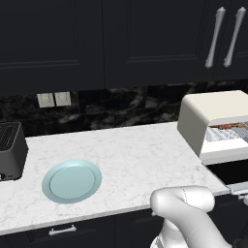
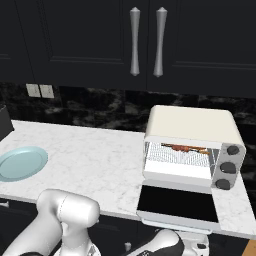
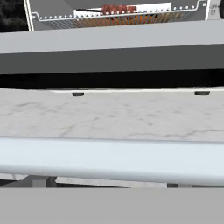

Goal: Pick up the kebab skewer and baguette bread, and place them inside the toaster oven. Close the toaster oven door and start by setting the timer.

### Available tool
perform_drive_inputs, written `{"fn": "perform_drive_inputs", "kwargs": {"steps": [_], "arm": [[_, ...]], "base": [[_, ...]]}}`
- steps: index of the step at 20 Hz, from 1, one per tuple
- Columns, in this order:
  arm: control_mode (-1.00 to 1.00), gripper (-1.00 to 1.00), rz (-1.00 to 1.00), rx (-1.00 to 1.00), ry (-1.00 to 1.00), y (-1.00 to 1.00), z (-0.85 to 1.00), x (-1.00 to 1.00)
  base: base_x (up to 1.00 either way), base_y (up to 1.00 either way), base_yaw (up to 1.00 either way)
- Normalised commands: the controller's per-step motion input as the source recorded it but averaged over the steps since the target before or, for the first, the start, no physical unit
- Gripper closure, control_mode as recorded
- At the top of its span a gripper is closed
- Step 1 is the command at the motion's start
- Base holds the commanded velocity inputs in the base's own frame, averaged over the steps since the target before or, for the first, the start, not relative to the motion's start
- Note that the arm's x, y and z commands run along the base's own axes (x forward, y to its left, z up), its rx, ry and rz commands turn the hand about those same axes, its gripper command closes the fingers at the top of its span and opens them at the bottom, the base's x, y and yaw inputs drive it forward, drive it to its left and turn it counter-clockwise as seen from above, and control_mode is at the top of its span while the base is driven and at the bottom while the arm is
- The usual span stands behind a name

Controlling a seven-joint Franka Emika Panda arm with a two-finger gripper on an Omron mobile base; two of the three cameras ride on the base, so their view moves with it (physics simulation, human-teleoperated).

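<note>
The cream-white toaster oven (image 1: 213,111) (image 2: 192,122) stands at the counter's right end. Its door (image 2: 177,202) (image 1: 232,172) hangs fully open, lying flat over the counter edge. On the wire rack inside lies the kebab skewer (image 2: 186,148) (image 1: 231,126) (image 3: 118,8), with the orange-brown baguette bread (image 3: 131,18) just beneath it in the hand view. My gripper (image 2: 199,240) sits low in front of the counter, under the door's outer edge. The pale bar handle (image 2: 175,221) (image 3: 112,159) runs across the hand view, very close. Nothing is held and the jaws stand open.
A pale blue plate (image 1: 71,180) (image 2: 20,162) lies bare on the marble counter (image 1: 135,160). At the far left stands a black slot toaster (image 1: 9,150). Three knobs (image 2: 233,150) line the oven's right face. Dark cabinets hang above.
</note>
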Motion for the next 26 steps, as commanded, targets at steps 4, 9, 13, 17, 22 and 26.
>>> {"fn": "perform_drive_inputs", "kwargs": {"steps": [4, 9, 13, 17, 22, 26], "arm": [[-1.00, -1.00, -0.01, 0.00, 0.00, 0.00, 0.12, 0.06], [-1.00, -1.00, -0.02, 0.00, 0.00, 0.00, 0.25, 0.13], [-1.00, -1.00, -0.02, 0.00, 0.00, 0.00, 0.31, 0.14], [-1.00, -1.00, -0.01, 0.00, 0.00, 0.00, 0.35, 0.12], [-1.00, -1.00, -0.01, 0.00, -0.02, 0.00, 0.42, 0.06], [-1.00, -1.00, -0.02, 0.00, 0.00, 0.00, 0.52, 0.10]], "base": [[0.00, 0.00, 0.00], [0.00, 0.00, 0.00], [0.00, 0.00, 0.00], [0.00, 0.00, 0.00], [0.00, 0.00, 0.00], [0.00, 0.00, 0.00]]}}
